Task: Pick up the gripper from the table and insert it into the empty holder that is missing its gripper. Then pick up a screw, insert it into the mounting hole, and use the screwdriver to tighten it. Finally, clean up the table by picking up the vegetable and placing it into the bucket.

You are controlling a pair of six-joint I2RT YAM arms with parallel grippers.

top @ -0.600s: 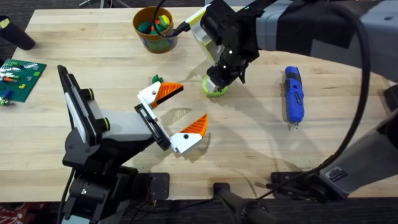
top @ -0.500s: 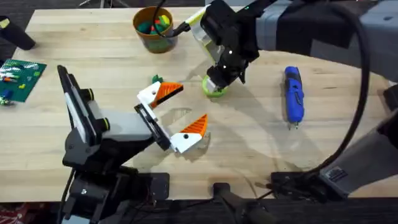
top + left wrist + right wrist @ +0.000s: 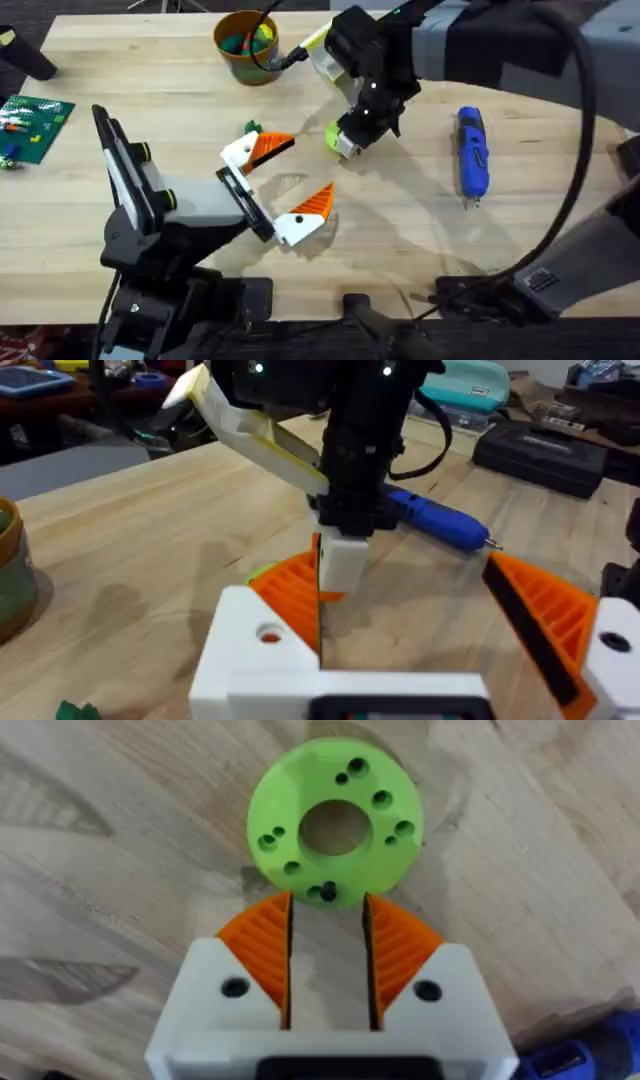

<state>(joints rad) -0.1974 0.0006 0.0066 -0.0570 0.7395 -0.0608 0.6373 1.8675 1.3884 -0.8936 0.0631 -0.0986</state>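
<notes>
The right gripper (image 3: pixel 328 960), fingers slightly parted and empty, hovers just above the lime-green disc (image 3: pixel 335 825); a screw (image 3: pixel 328 892) stands in the disc's near rim, directly ahead; the screwdriver (image 3: pixel 472 152) lies off to the right, lengthwise.

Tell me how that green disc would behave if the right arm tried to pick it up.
The green disc looks like stiff plastic and probably light. It lies flat on the table, so pinching its thin edge may be awkward, and it could slide if nudged. Flat like this, it shouldn't roll.
</notes>
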